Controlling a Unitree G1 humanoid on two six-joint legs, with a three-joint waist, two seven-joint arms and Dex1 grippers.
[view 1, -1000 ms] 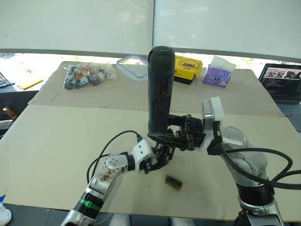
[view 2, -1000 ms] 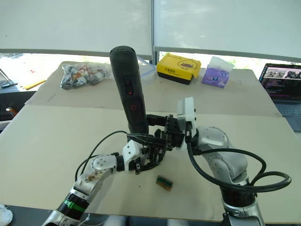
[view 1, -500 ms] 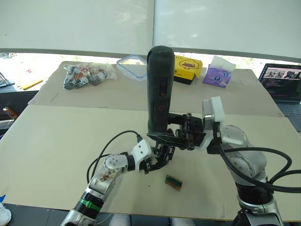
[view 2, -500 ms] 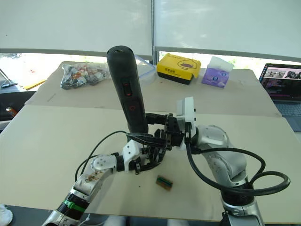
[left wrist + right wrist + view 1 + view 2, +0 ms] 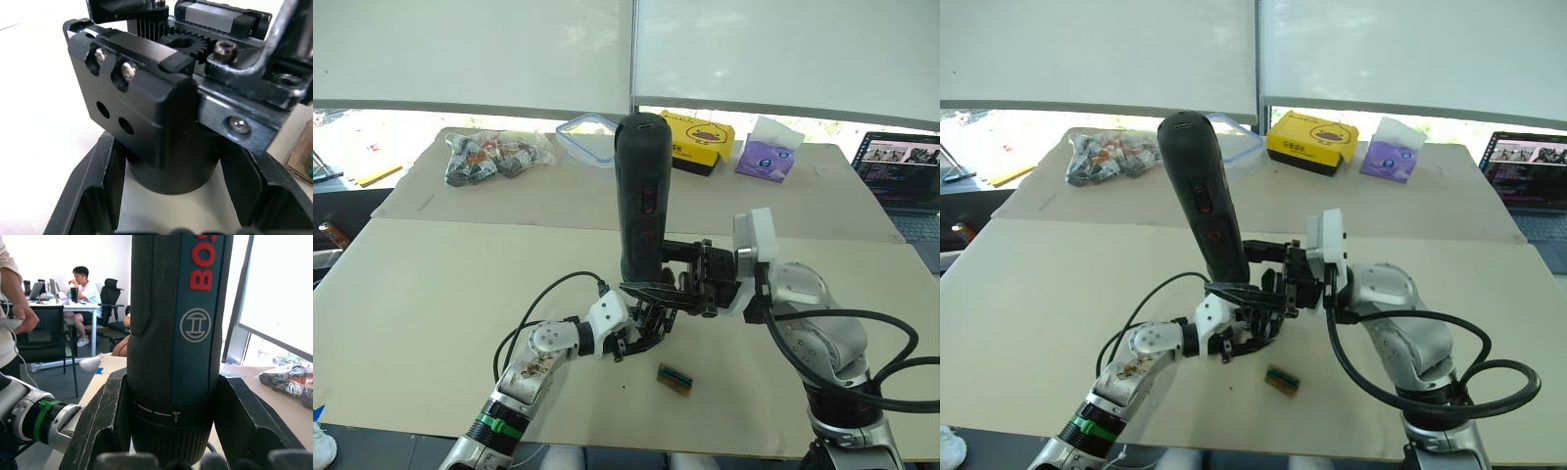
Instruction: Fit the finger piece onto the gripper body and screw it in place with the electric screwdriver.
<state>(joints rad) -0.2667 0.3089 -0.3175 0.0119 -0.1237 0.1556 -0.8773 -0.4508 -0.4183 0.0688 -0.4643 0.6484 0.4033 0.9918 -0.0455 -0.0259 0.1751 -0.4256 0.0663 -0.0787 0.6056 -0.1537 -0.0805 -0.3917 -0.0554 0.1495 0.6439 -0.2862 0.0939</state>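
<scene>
The electric screwdriver [image 5: 641, 196], a thick black cylinder with red marks, stands nearly upright over the table's middle. My right gripper [image 5: 668, 286] is shut on its lower end, and black fingers [image 5: 100, 423] flank its collar [image 5: 171, 431]. The bit is hidden behind the grippers. Directly beneath it, my left gripper [image 5: 641, 328] is shut on the gripper body [image 5: 166, 147], its fingers [image 5: 93, 188] clasping the round base. On the body sits a black part [image 5: 129, 103] with two screws and two empty holes. I cannot tell whether it is the finger piece.
A small green-and-tan block [image 5: 674, 378] lies on the table in front of the grippers. Along the far table stand a bag of parts [image 5: 494, 155], a clear container [image 5: 587, 132], a yellow box [image 5: 705, 132], a purple tissue pack [image 5: 766, 157] and a laptop [image 5: 906, 171].
The screwdriver's top has leaned a little to the left and sunk slightly, with my right gripper still on it. The left gripper and the body have stayed put.
</scene>
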